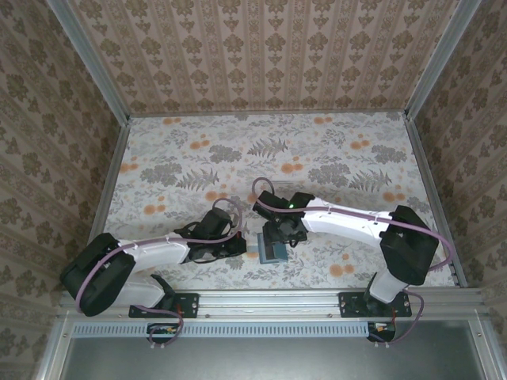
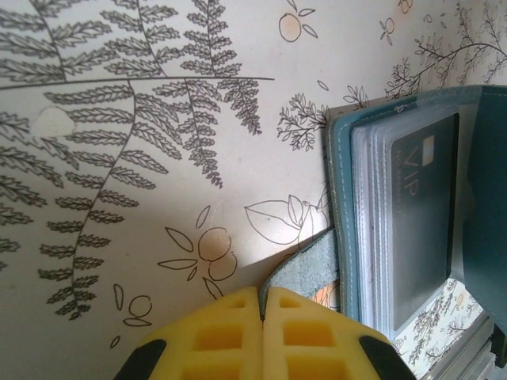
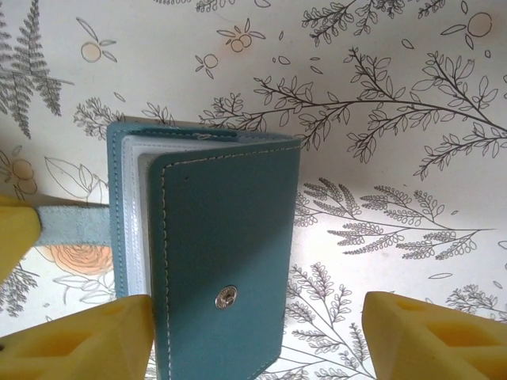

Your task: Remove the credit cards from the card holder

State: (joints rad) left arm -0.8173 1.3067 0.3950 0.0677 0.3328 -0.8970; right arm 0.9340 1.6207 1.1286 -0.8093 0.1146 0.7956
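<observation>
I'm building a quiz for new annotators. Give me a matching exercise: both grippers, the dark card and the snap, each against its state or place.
1 left gripper
2 right gripper
3 dark card
4 snap

A in a clear sleeve
B open, astride the cover
C silver, on the outside of the cover
D shut on the tab

Pairs: 1-D, 2-B, 3-A, 4-C

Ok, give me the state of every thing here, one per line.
card holder, partly open, cover raised
dark card, inside, in a clear sleeve
tab, pinched in the left gripper
left gripper, shut on the tab
right gripper, open, astride the cover
</observation>
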